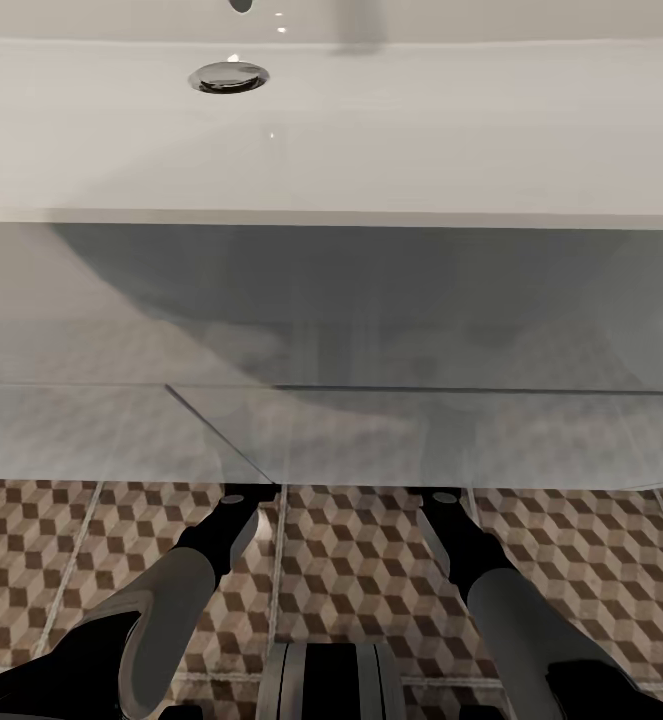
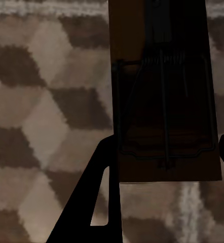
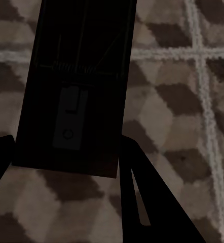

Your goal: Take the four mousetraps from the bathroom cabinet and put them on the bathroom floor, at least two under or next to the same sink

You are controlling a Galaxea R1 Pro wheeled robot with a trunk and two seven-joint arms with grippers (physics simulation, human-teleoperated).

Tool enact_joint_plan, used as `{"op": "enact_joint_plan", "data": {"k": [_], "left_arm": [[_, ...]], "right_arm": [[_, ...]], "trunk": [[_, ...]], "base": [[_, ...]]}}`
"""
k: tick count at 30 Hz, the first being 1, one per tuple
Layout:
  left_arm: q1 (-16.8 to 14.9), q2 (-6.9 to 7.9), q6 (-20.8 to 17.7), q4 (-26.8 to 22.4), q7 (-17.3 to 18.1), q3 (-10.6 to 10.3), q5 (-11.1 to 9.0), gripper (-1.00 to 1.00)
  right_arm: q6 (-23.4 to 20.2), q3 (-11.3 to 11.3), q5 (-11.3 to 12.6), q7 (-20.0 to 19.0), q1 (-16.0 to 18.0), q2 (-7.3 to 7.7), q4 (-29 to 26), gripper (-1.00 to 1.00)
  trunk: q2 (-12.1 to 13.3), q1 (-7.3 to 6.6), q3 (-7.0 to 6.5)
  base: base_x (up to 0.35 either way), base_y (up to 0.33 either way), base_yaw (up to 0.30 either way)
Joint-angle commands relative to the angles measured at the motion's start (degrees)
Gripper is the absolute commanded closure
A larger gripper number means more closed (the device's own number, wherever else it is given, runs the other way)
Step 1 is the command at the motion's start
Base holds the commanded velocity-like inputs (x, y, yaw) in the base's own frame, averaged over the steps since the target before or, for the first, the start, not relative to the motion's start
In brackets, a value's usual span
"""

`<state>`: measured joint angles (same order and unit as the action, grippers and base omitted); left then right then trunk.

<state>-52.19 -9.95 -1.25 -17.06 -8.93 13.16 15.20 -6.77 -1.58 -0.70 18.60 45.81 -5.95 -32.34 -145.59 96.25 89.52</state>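
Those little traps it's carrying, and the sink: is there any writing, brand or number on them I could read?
None can be read.
Mousetrap at the left end effector: wire and spring, no lettering.
Mousetrap at the right end effector: too dark to tell.
Sink: plain white.
Floor tiles: cube pattern only.

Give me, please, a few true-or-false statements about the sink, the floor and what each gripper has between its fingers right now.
1. Both arms reach under the bathroom sink. True.
2. The bathroom floor is plain white tile. False: it has a brown and beige cube pattern.
3. A mousetrap sits between the left gripper fingers. True.
4. The right gripper is empty. False: a dark mousetrap lies between its fingers.
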Motion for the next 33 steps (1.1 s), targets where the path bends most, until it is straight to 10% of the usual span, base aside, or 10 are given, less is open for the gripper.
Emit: {"op": "enact_joint_plan", "data": {"k": [1,33], "left_arm": [[-0.01,-0.05,0.17,-0.04,-0.12,0.3,0.63,1.0],[0.07,0.1,1.07,3.0,-0.16,0.05,1.04,1.0]], "right_arm": [[-0.4,-0.17,0.09,0.32,0.02,0.02,-0.1,1.0],[0.34,-0.18,0.16,0.3,0.03,0.21,5.55,1.0]], "trunk": [[-0.01,-0.01,0.03],[-0.01,-0.01,0.03]], "base": [[0.0,0.0,0.0],[0.0,0.0,0.0]]}}
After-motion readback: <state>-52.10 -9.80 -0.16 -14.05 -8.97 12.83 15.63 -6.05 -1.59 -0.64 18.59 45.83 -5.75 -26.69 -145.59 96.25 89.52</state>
